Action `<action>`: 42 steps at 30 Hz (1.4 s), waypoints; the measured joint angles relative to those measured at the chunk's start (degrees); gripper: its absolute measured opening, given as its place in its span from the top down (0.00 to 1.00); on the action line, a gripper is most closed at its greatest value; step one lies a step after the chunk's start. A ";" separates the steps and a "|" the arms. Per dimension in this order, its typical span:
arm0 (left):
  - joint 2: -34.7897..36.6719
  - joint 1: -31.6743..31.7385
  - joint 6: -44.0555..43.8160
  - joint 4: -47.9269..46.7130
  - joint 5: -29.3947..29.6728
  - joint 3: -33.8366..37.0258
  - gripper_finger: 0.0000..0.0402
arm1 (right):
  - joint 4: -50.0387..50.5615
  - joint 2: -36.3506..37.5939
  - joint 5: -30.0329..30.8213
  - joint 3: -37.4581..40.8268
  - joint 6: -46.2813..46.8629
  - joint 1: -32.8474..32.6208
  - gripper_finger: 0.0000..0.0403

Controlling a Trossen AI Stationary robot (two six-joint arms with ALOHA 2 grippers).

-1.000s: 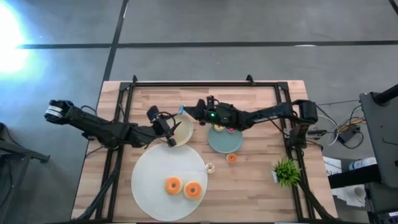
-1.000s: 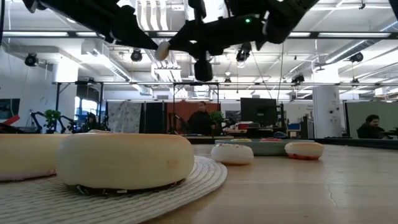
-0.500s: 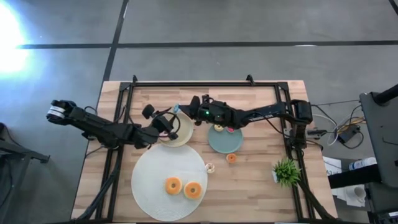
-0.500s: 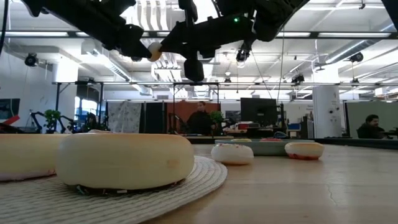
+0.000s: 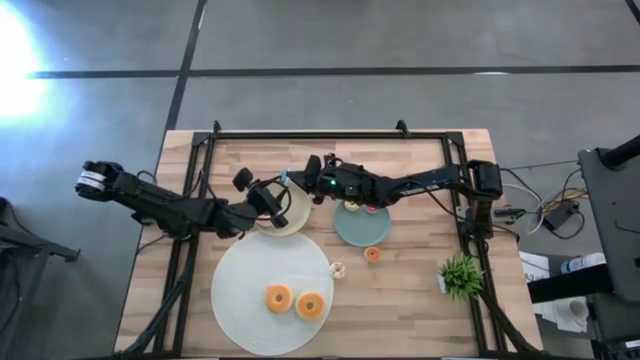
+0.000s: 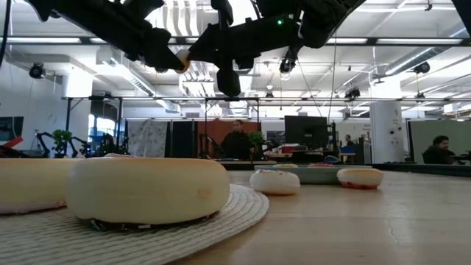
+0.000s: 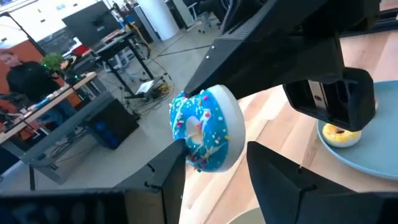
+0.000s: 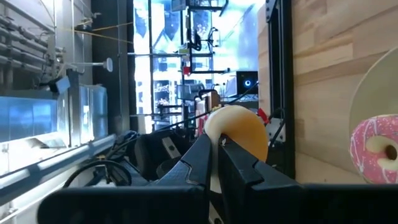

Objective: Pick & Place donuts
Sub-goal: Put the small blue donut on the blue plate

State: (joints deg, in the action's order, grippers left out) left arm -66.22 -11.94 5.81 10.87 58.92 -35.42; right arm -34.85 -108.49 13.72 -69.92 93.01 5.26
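My right gripper (image 5: 291,181) is shut on a tan ring donut with blue sprinkled frosting (image 7: 205,129), in the air above the cream plate (image 5: 296,216). My left gripper (image 7: 217,151) is open, one finger on each side of that donut; whether it touches the donut, I cannot tell. Two larger orange donuts (image 5: 278,297) (image 5: 311,306) lie flat on the white mat (image 5: 240,280). A pink donut (image 8: 380,147) lies on the cream plate. Two tiny donuts (image 5: 352,207) sit on the teal plate (image 5: 365,230), an orange one (image 5: 372,254) lies on the table, and a whitish one (image 5: 338,269) at the mat's edge. My right gripper pinches the blue-frosted donut at its rim (image 8: 231,127) between its two fingertips (image 8: 202,152), coming level from the table's right. The donut is lifted clear and stands on edge, with its frosted face (image 7: 198,124) toward my left gripper and its tan back toward my right wrist.
A small green plant (image 5: 460,274) stands near the table's right near corner. A black frame (image 5: 330,132) runs along the far edge and both sides. In the low view people (image 6: 237,140) sit at desks in the room behind the table.
My right gripper has carried the blue-frosted donut a short way toward the table's left. My left gripper has moved only slightly, and its fingers stand on either side of the donut. Over the last half second both stayed nearly still.
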 joint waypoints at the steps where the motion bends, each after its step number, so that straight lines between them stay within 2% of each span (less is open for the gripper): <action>1: 0.00 0.00 0.13 0.02 0.00 0.00 0.64 | 0.00 0.00 0.09 -0.02 -0.02 0.00 0.97; 12: 0.00 1.62 3.29 -0.07 1.23 -0.02 0.66 | -0.20 0.00 -0.25 -0.06 1.21 -0.37 0.97; 15: 0.00 1.62 3.65 -0.25 1.04 -0.06 0.73 | -0.16 0.00 -0.96 -0.06 1.51 -0.37 0.97; 21: -0.02 1.66 4.65 -0.49 -0.39 -0.51 0.95 | 2.34 0.18 -1.80 -0.15 -0.15 -0.41 0.97; 23: -0.02 1.66 4.91 -0.88 -0.46 -0.52 0.98 | 3.79 0.22 -2.44 -0.16 -1.67 -0.39 0.96; 26: -0.04 1.66 4.88 -2.02 -0.46 -0.52 0.98 | 4.63 0.22 -3.04 -0.17 -3.86 -0.37 0.91; 31: -0.02 1.62 2.96 -6.41 -1.00 -0.68 0.98 | 6.43 0.30 -4.26 -0.12 -8.40 -0.16 0.78; 34: -0.02 1.62 1.77 -8.25 -3.32 -0.68 0.98 | 13.19 1.97 -6.18 -0.10 -11.39 0.45 0.69; 37: -0.02 1.60 1.13 -10.86 -5.22 -0.72 0.98 | 24.76 5.96 -6.15 -0.04 -16.22 1.00 0.63; 39: -0.02 1.60 1.03 -12.03 -6.91 -0.67 0.98 | 34.17 10.03 -4.16 -0.04 -20.52 1.28 0.59; 42: -0.16 1.61 1.82 -11.55 -14.03 -0.41 0.98 | 47.50 16.98 1.65 -0.04 -25.53 1.40 0.56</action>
State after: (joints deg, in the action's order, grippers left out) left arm -66.37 -10.33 7.62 -0.67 44.88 -35.83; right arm 12.65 -91.51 15.37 -69.95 67.48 6.66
